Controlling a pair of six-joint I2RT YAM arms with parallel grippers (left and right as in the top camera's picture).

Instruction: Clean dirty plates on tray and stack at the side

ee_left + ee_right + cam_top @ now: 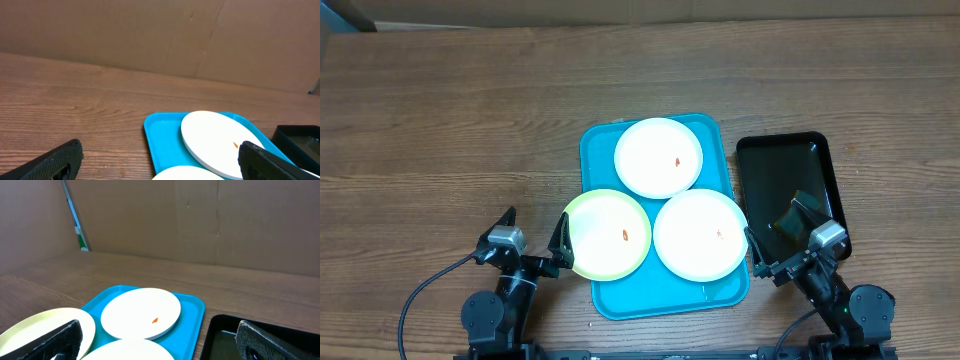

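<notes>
— Where on the table (450, 120) for the tray (665, 295)?

— Middle, a little toward 6 o'clock, long sides running 12 to 6.

— And the plates?

— All three on it. At 12 o'clock of the tray, the far white plate (659, 157), fully inside the rim, with a red-orange speck just right of centre. At 8 o'clock, the yellow-green plate (608, 235), hanging out over the 9 o'clock rim, also specked near the middle. At 4 o'clock, the near white plate (700, 236), poking out over the 3 o'clock rim, with only a faint mark.

— Touching one another?

— Rim to rim; order of overlap unclear.

— Anything beside the tray?

— Just off its 3 o'clock side, a black tray (790, 170).

— And the left gripper (533, 232)?

— Well above the table at 8 o'clock of the tray, spread wide, holding nothing. One finger in line from overhead with the yellow-green plate's 9 o'clock edge; touching or not, cannot tell.

— And the right gripper (780, 232)?

— Mirrored at 4 o'clock, also gaping wide and empty. One finger in line from overhead with the near white plate's 4 o'clock edge, the other over the 6 o'clock end of the black tray.

— Seen from the wrists?

— Black fingertips at the bottom corners of each view, far apart, with plates and tray between, and a brown cardboard wall (200, 220) at 12 o'clock behind.
</notes>
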